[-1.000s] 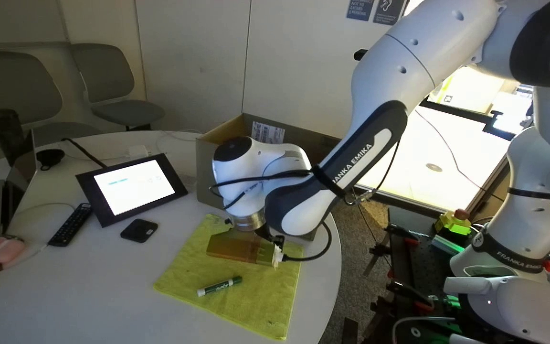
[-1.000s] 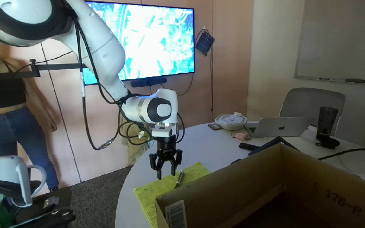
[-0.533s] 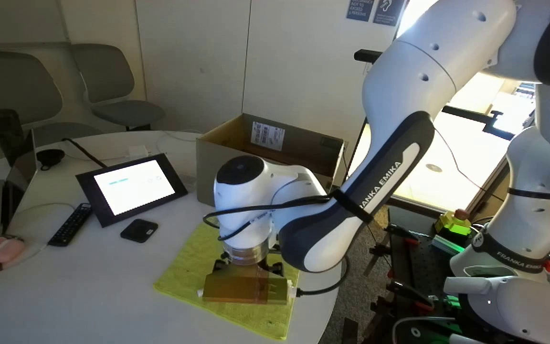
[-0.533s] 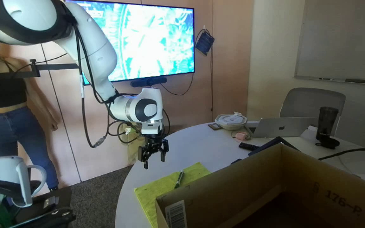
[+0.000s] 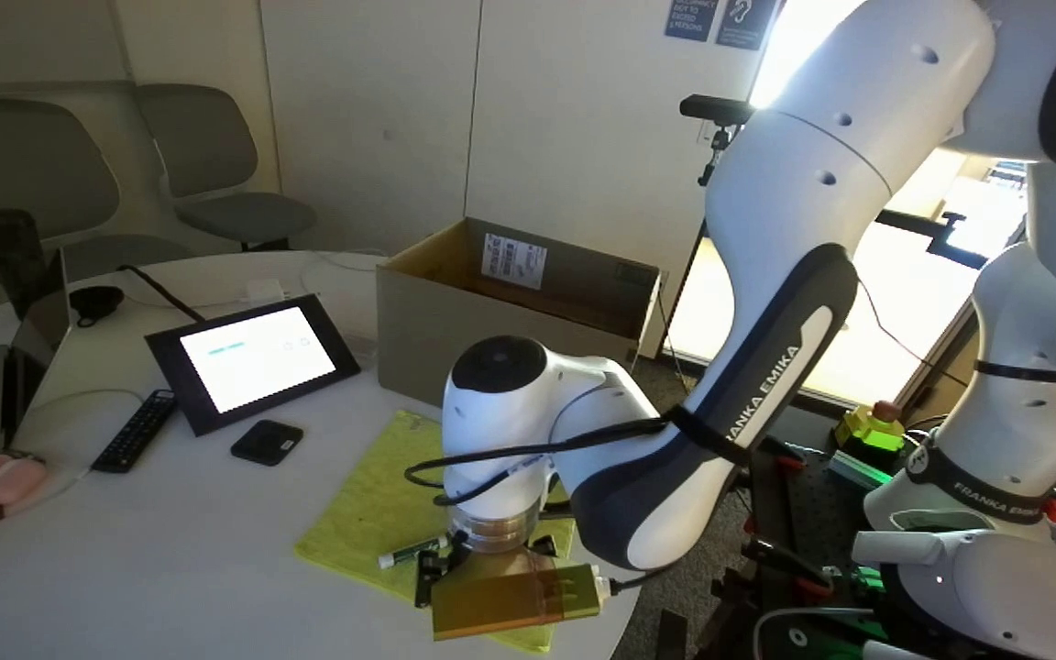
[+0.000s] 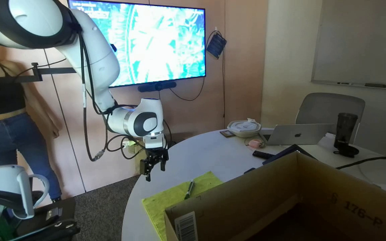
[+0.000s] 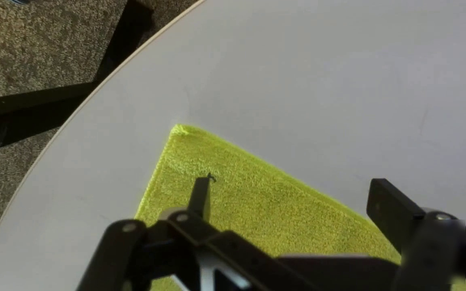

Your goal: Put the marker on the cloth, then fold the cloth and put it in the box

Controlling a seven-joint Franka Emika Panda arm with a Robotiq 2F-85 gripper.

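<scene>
Over the table (image 7: 318, 81), the gripper (image 7: 291, 180) hangs spread and empty. In the wrist view an edge of the flat cloth (image 7: 273, 210) slants across its gap, so pinching it for folding likely needs a turn; the marker (image 6: 189, 189) lies on the cloth.

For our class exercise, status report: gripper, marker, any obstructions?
Gripper open, empty, above edge of cloth. Marker lying on unfolded cloth. Nothing seen between gripper and cloth.

On the counter (image 5: 189, 559) you have one dry-erase marker (image 5: 409, 553), one cloth (image 5: 368, 509), one cardboard box (image 5: 436, 325), one tablet (image 5: 258, 359), one remote control (image 5: 135, 431) and one laptop (image 6: 298, 135).
</scene>
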